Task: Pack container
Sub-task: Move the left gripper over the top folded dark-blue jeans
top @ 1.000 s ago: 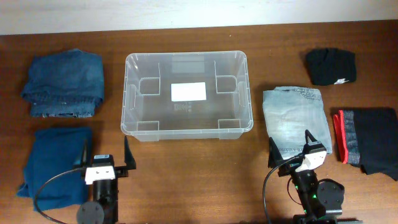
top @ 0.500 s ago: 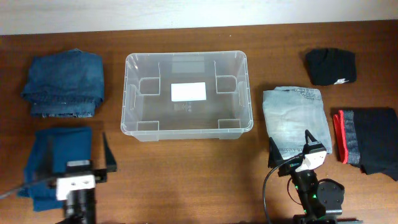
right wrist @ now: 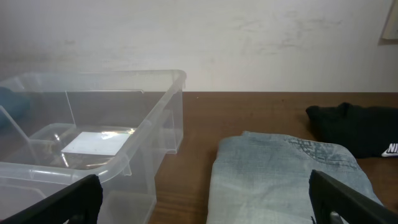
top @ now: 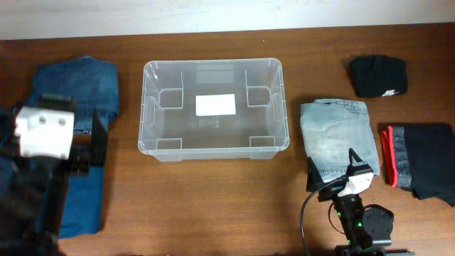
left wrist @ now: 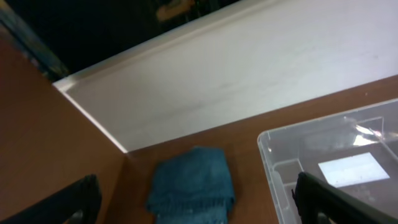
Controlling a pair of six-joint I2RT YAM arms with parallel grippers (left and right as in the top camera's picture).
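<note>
Movement is all on the left: our left end effector, jaws spread wide and holding nothing, has lifted off its resting spot at the front of the brown wooden bench and swung up and to the left. In the overhead view it now looms large above the folded blue cloth, with the folded dark-blue denim jeans just behind it. Our right end effector has not stirred; it sits low at the front, jaws likewise apart and empty, just short of the folded pale-blue washed jeans. Beyond those, the folded black garment and the black garment with a red edge lie as they did. The large clear plastic rectangular container stands mid-bench between the two groups of clothes, with nothing in it but the white label on its floor. We judge that packing is only starting, and that a left-hand pile will be reached for first.
</note>
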